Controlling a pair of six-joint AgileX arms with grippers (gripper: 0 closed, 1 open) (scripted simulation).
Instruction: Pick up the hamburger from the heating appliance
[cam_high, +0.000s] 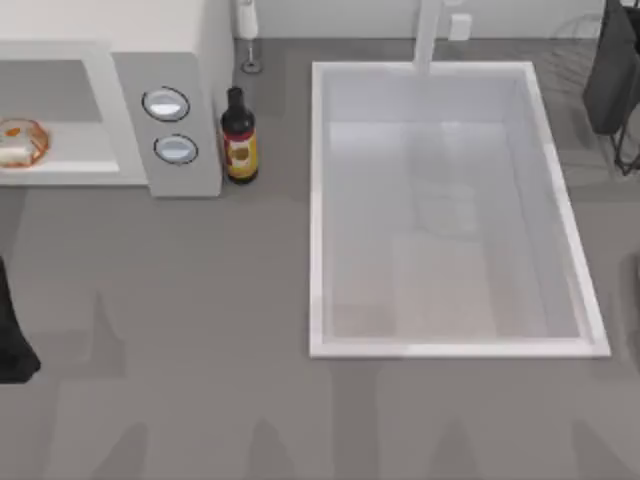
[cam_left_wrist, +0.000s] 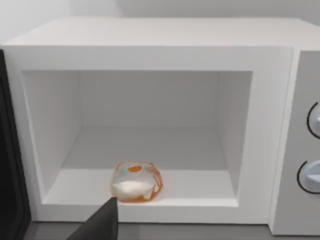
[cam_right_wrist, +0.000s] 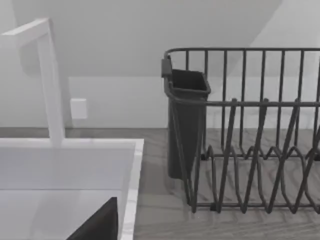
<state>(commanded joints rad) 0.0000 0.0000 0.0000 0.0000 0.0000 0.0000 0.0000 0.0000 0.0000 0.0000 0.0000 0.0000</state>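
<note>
The hamburger (cam_high: 22, 142) is a small orange-tan bun with a pale middle. It lies on the floor of the heating appliance (cam_high: 170, 60), a white microwave at the table's far left whose cavity stands open. In the left wrist view the hamburger (cam_left_wrist: 136, 181) sits near the front lip of the heating appliance (cam_left_wrist: 270, 130). A dark part of my left gripper (cam_left_wrist: 100, 224) shows just in front of and below it, apart from it. My left arm (cam_high: 12, 340) is at the table's left edge. A dark part of my right gripper (cam_right_wrist: 97, 224) hangs over the sink's corner.
A dark bottle (cam_high: 238, 135) with a yellow-red label stands beside the microwave's dial panel (cam_high: 170, 125). A white sink (cam_high: 320, 210) with a faucet (cam_high: 428, 35) takes up the middle and right. A dark dish rack (cam_right_wrist: 250, 130) stands at the far right. The microwave's dark door (cam_left_wrist: 7, 150) hangs open.
</note>
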